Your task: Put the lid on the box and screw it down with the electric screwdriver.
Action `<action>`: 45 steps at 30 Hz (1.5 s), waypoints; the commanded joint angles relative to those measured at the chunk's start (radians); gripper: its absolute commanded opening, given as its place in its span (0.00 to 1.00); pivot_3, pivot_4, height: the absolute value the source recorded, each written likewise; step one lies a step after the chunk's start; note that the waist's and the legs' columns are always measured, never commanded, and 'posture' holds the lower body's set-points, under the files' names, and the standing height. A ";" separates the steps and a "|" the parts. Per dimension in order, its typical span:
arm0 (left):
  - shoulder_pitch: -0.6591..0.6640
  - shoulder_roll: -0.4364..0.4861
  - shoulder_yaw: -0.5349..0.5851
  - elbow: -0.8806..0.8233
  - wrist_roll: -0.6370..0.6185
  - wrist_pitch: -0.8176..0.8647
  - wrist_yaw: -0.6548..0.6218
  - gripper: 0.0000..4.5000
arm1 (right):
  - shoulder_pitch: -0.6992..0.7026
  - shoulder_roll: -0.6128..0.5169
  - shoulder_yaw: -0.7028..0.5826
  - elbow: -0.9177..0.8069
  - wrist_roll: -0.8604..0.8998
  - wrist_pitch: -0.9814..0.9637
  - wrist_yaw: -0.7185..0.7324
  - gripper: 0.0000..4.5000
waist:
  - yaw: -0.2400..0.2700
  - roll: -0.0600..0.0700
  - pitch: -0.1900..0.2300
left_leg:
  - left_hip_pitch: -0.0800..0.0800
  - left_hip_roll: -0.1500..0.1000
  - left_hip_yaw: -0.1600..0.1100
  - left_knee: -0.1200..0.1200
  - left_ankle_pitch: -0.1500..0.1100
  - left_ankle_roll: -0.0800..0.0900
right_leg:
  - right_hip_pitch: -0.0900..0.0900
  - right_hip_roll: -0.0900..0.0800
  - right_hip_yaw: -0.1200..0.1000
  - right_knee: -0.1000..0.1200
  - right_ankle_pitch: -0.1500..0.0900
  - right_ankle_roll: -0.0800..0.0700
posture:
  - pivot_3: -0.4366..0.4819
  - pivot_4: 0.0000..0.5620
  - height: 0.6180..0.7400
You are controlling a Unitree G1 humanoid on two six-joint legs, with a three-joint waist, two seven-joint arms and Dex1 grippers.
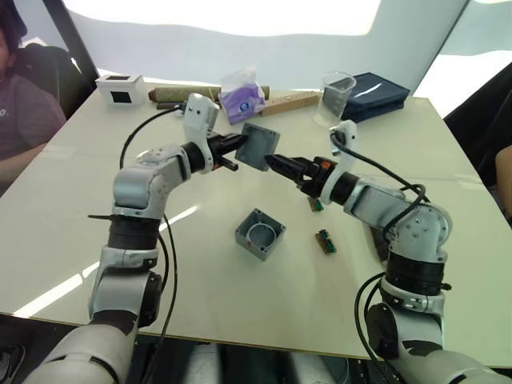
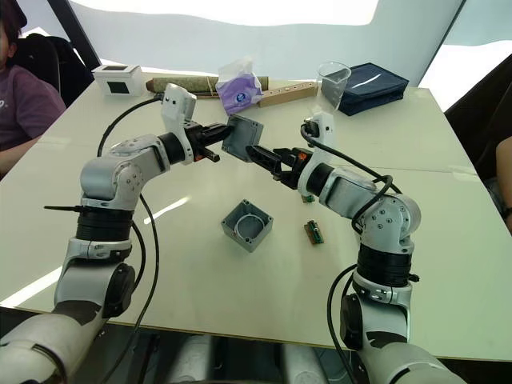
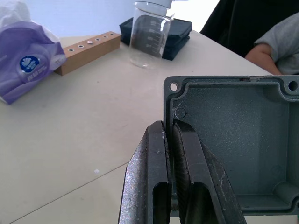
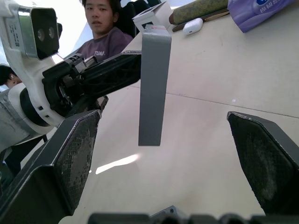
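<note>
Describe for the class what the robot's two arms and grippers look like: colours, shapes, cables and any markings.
Both arms are built from rounded silver-grey segments joined by black ribbed rings, with loose black cables looping alongside. Each wrist carries a white camera block. The left gripper and right gripper each have two black fingers, wedge-shaped with finely textured pads. The right wrist has a small orange-red patch.

Grey lid (image 1: pixel 260 146), plain, matte. Grey box (image 1: pixel 260 234), darker inside, pale ring within. Black fingers on left gripper (image 1: pixel 234 152) and right gripper (image 1: pixel 276 166), pads (image 4: pixel 74 154) cross-hatched. Cream table (image 1: pixel 72 200). Purple and white tissue pack (image 1: pixel 242 102). Dark blue case (image 1: pixel 378 94). Clear cup (image 1: pixel 336 98). White box (image 1: pixel 120 89) with black window. Tan wooden block (image 3: pixel 86 50). Green strips (image 1: pixel 325 240).
</note>
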 commanded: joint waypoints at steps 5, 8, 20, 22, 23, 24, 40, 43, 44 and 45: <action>-0.014 0.002 -0.016 -0.045 -0.005 -0.030 -0.026 0.01 | -0.014 0.006 0.002 -0.052 0.042 -0.009 -0.044 1.00 | 0.003 0.000 0.000 | 0.000 0.000 0.000 0.000 0.000 0.000 | 0.000 0.000 0.000 0.000 0.000 0.000 | 0.48 0.27 1.00; -0.016 0.004 -0.028 -0.046 -0.003 -0.029 -0.034 0.00 | -0.009 0.005 0.007 -0.058 0.038 -0.015 -0.057 0.76 | 0.003 0.000 0.000 | 0.000 0.000 0.000 0.000 0.000 0.000 | 0.000 0.000 0.000 0.000 0.000 0.000 | 0.48 0.27 1.00; -0.018 -0.003 -0.029 -0.043 -0.018 -0.029 -0.041 0.00 | 0.006 0.017 0.014 -0.066 0.043 -0.030 -0.088 0.03 | 0.002 0.000 0.000 | 0.000 0.000 0.000 0.000 0.000 0.000 | 0.000 0.000 0.000 0.000 0.000 0.000 | 0.48 0.27 1.00; -0.015 -0.004 -0.026 -0.045 -0.024 -0.030 -0.045 0.00 | 0.005 0.020 0.012 -0.062 0.042 -0.031 -0.096 0.03 | 0.002 0.000 0.000 | 0.000 0.000 0.000 0.000 0.000 0.000 | 0.000 0.000 0.000 0.000 0.000 0.000 | 0.48 0.27 1.00; -0.013 -0.005 -0.023 -0.047 -0.026 -0.033 -0.046 0.00 | 0.006 0.020 0.013 -0.061 0.039 -0.032 -0.099 0.03 | 0.002 0.000 0.000 | 0.000 0.000 0.000 0.000 0.000 0.000 | 0.000 0.001 0.000 0.000 0.000 0.000 | 0.48 0.27 1.00; -0.009 0.000 -0.026 -0.050 -0.026 -0.037 -0.055 0.15 | 0.009 0.016 0.021 -0.065 0.033 -0.034 -0.093 0.03 | 0.002 0.000 0.000 | 0.000 0.000 0.000 0.000 0.000 0.000 | 0.000 0.001 0.000 0.000 0.000 0.000 | 0.48 0.27 1.00; -0.049 0.188 0.113 -0.013 -0.177 0.056 -0.207 0.69 | 0.182 -0.269 0.289 -0.256 -0.387 -0.466 0.168 0.03 | 0.005 0.000 0.000 | 0.000 0.000 0.000 -0.001 0.000 0.000 | 0.000 0.001 0.000 -0.002 0.000 0.000 | 0.48 0.27 1.00; -0.044 0.233 0.122 -0.013 -0.219 0.114 -0.260 0.41 | 0.273 -0.441 0.412 -0.327 -0.670 -0.733 0.244 0.03 | 0.006 0.000 0.000 | 0.000 -0.001 -0.001 -0.001 0.000 0.000 | 0.001 0.001 0.000 -0.003 0.000 0.000 | 0.48 0.27 1.00; -0.041 0.252 0.106 -0.006 -0.213 0.120 -0.281 0.32 | 0.309 -0.494 0.451 -0.335 -0.804 -0.899 0.248 0.03 | 0.005 0.000 0.001 | 0.000 -0.001 -0.001 -0.001 0.000 0.000 | 0.001 0.001 0.000 -0.003 0.000 0.000 | 0.48 0.27 1.00; -0.041 0.263 0.090 0.002 -0.206 0.122 -0.296 0.20 | 0.338 -0.533 0.478 -0.331 -0.910 -1.025 0.245 0.03 | 0.005 0.000 0.001 | -0.001 -0.001 -0.001 -0.001 0.000 0.000 | 0.000 0.001 0.000 -0.003 0.000 0.000 | 0.48 0.27 1.00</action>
